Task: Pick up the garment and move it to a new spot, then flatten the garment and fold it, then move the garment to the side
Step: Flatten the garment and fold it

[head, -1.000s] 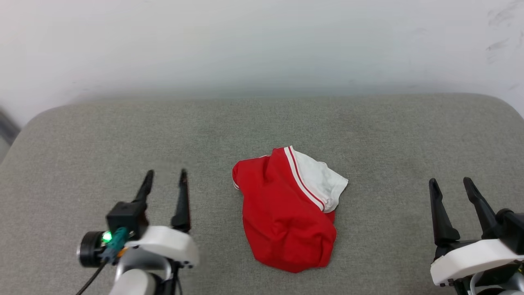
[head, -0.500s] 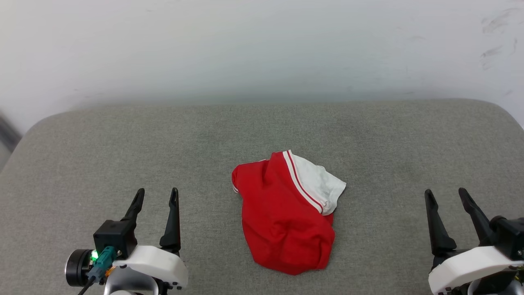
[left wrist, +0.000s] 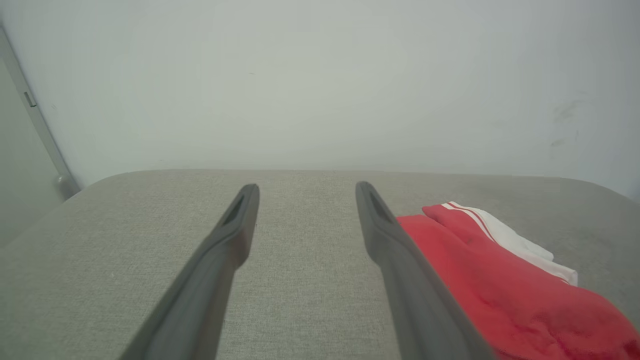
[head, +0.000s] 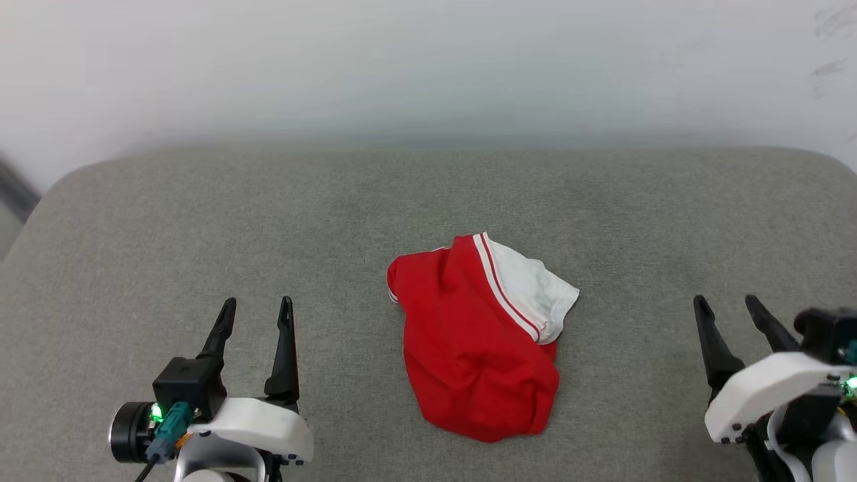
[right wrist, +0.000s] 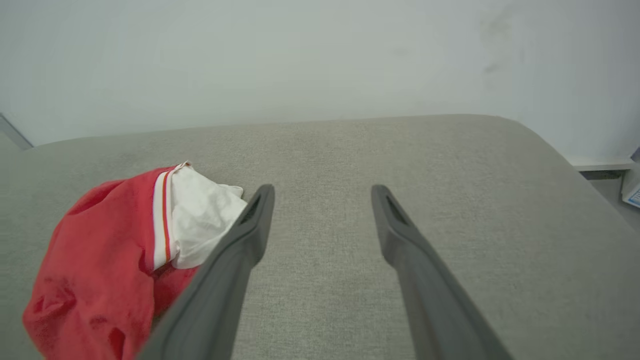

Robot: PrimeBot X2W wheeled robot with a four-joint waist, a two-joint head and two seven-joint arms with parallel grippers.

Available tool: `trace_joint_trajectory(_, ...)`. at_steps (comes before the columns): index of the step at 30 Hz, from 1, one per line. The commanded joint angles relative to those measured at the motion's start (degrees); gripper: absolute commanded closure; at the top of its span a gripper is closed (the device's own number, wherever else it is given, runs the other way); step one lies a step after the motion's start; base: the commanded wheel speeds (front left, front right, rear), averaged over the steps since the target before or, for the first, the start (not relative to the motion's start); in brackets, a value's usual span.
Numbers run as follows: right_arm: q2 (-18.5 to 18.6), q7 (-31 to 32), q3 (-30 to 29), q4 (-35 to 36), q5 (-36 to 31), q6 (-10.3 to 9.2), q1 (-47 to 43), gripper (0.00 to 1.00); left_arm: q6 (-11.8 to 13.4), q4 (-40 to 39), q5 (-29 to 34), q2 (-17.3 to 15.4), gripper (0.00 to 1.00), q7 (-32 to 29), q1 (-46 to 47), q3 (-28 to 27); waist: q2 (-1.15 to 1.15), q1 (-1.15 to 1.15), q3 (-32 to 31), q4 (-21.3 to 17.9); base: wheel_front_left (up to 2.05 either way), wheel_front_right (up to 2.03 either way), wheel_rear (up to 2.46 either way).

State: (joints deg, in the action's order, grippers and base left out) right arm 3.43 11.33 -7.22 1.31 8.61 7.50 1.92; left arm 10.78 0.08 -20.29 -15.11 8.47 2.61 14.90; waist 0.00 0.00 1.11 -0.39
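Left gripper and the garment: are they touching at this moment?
Apart. The head view shows a strip of bare grey cushion between the open left gripper and the garment.

— What holds everything?
— A grey fabric cushioned surface (head: 167, 221) with rounded far corners.
— Anything lying on it?
— One crumpled red garment (head: 469, 355), a white sleeve with striped trim on top, near the middle.

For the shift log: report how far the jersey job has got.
Done: nothing that shows. The jersey lies in a bunched heap on the middle of the cushion, neither flat nor neatly folded. In hand: nothing. The left gripper and right gripper stand open on either side, apart from it. Left: pick it up, move it, flatten, fold, set it aside.
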Motion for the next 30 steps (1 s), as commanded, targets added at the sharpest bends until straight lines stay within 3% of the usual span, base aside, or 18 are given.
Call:
trace_joint_trajectory(1,1.6,3.2,0.3,-2.0,1.8,-0.02,3.2,0.00,-0.1,-0.3,0.3,0.5,0.00,0.7,1.2,0.5,0.00,0.00,1.7,1.7,0.00,0.00,0.00)
trace_joint_trajectory(10,8.2,23.8,5.3,-11.1,9.2,-0.03,13.3,0.00,-1.1,0.7,0.8,2.4,0.00,2.7,4.5,2.4,0.00,0.00,5.9,7.4,0.00,0.00,0.00)
trace_joint_trajectory(14,10.3,29.8,7.8,-15.3,11.6,-0.02,17.8,0.00,-1.7,1.3,0.9,3.5,0.00,3.6,6.2,3.4,0.00,0.00,7.9,10.4,0.00,0.00,0.00)
trace_joint_trajectory(22,11.5,32.6,13.7,-26.7,14.9,-0.02,25.0,0.00,-2.3,3.4,0.5,5.0,0.00,5.0,8.4,4.2,0.00,0.00,11.1,13.6,0.00,0.00,0.00)
trace_joint_trajectory(30,10.7,32.9,18.2,-36.8,17.9,-0.02,25.3,0.00,-2.5,5.0,0.6,5.4,0.00,5.7,9.3,4.3,0.00,0.00,11.5,13.9,0.00,0.00,0.00)
